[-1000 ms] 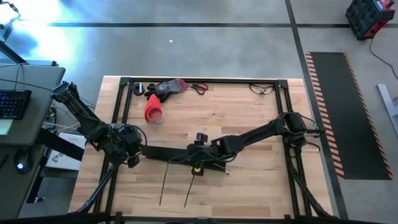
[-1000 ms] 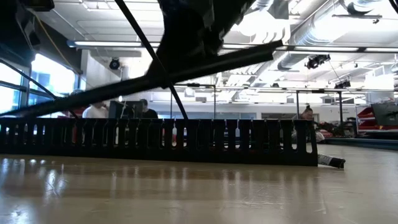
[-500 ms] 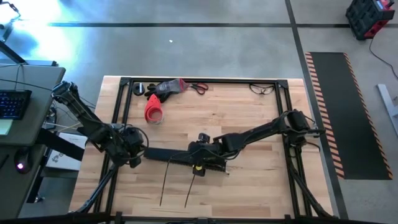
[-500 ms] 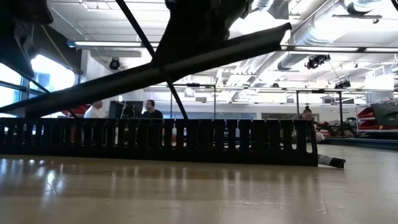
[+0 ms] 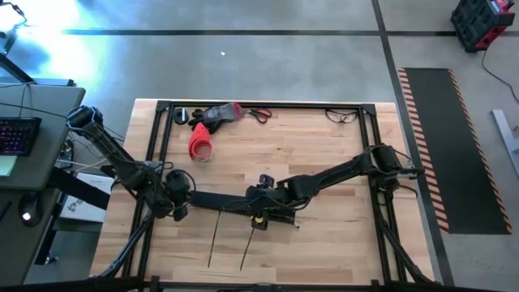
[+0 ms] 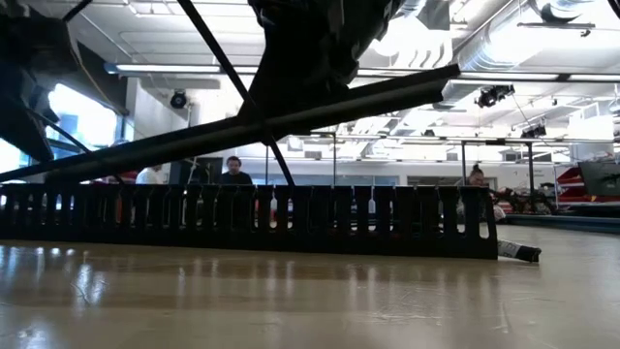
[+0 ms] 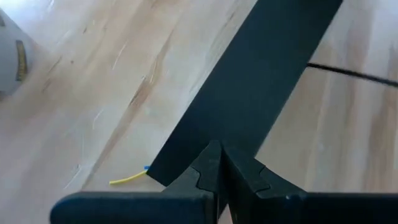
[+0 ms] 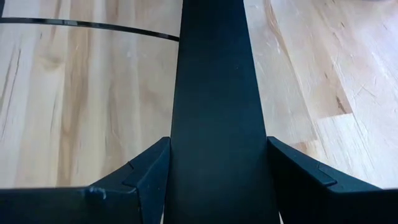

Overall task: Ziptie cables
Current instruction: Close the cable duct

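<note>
Only my right pincer holds the flat black strip (image 5: 219, 199)
Left pincer (image 7: 217, 163) clenched empty over its end; right pincer (image 8: 217, 163) grips its width above the counter (image 5: 324, 154).

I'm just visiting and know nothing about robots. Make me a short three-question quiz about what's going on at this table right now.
1. True or false: both grippers hold the same flat black strip.
2. How does the right gripper grip the strip? A) across its width, B) pinching its thin edge, C) not touching it.
3. Fill in: in the low view, the strip hangs in the air above the slotted black ____ on the table.

Key:
1. False; the left gripper is over one end, its fingers shut on nothing.
2. A
3. channel
</note>
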